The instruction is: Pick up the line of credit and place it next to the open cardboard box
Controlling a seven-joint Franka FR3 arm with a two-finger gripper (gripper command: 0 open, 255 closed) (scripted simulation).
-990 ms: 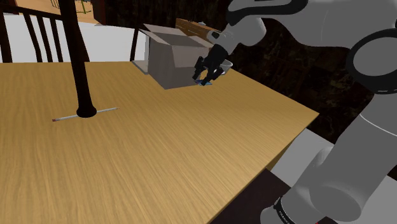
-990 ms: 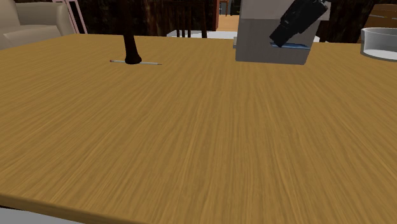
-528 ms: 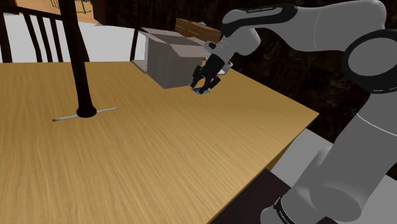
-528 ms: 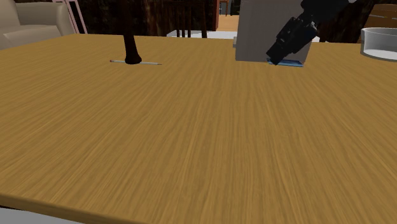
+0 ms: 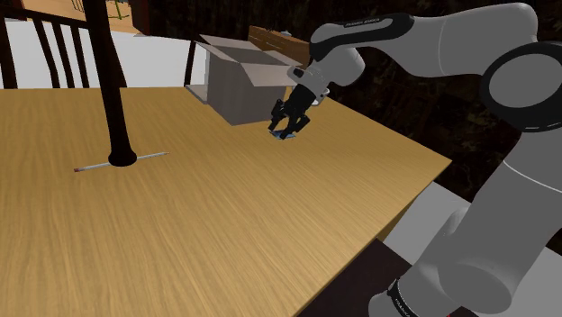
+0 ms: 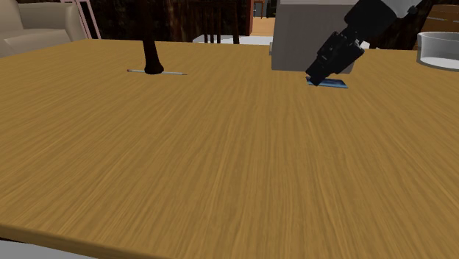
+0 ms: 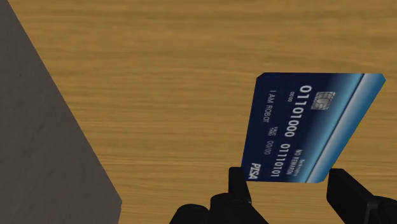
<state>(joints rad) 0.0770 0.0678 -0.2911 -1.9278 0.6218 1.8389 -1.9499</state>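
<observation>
Wrist view: the two black fingers (image 7: 236,184) of the pincer (image 7: 288,175) are seen set part-way apart. The near short end of a blue credit card (image 7: 312,127) is clasped between them, with one finger pressed to each long edge. The card's printed face is turned up, and a chip and rows of white digits can be read on it. Its long axis is directed away from the fingers, so the free short end lies farthest from the pincer. Beneath it the wooden surface (image 7: 159,76) is shown, and close at one side a plain grey wall of the open box (image 7: 38,140). In the second exterior view the card is found flat and low at the surface, though whether it touches cannot be told. There it is placed just in front of the box's near face and apart from it, its long axis laid roughly along that face and pointed from the pincer toward that view's right. Farther across the surface a pencil (image 6: 173,73) is laid, with a dark post (image 6: 150,44) stood at its middle. Beyond the far edge a pale sofa (image 6: 37,26) is seen, and on the surface at the far right a grey round vessel (image 6: 439,51).
</observation>
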